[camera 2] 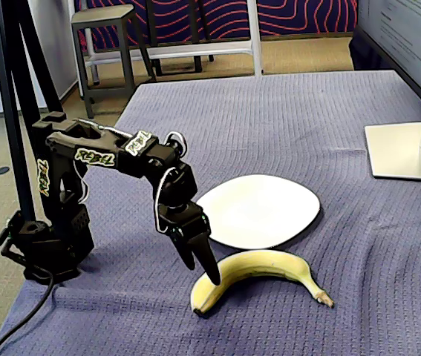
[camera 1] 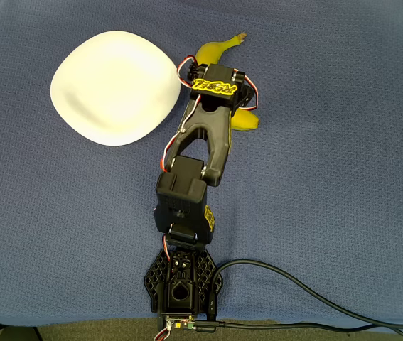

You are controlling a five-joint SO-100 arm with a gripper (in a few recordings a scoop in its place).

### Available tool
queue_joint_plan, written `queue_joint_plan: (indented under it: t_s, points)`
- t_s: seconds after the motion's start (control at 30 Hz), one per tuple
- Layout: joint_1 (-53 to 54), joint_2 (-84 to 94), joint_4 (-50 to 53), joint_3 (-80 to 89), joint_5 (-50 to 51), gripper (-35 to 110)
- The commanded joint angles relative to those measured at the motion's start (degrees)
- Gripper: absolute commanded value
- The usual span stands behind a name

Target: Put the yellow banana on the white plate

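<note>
- The gripper [camera 2: 209, 273] pointed steeply down in the fixed view, its dark fingertip at the top edge of the yellow banana [camera 2: 258, 271], near the blunt end. The jaws stood partly open; both dark fingers read clearly in the fixed view, and the wrist covered them from above.
- The banana lay flat on the blue cloth [camera 2: 344, 326], directly under and just in front of the gripper, its stem tip trailing away to the right in the fixed view. In the overhead view its two ends [camera 1: 219, 50] showed on either side of the wrist.
- The step in hand looked like the approach to the grasp: the fruit was not yet lifted and rested wholly on the cloth.
- The next move, as I judged it, called for the fingers to straddle the banana across its width, close firmly, then lift and swing.
- The white plate [camera 2: 269, 215] sat just beyond the gripper and banana, near but apart from both, bare.
- A monitor stand [camera 2: 407, 152] stood well behind, clear of any swing.
</note>
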Motion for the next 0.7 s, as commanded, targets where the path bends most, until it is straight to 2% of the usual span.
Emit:
queue_joint_plan:
  t_s: [0.0,0.37,0.67]
  points:
    - [1.0,-1.6,1.7,-6.7,1.1,30]
    - [0.1,-11.8,7.6,-22.6,5.0,31]
    - [-4.7,-11.8,13.1,-20.2,10.5,32]
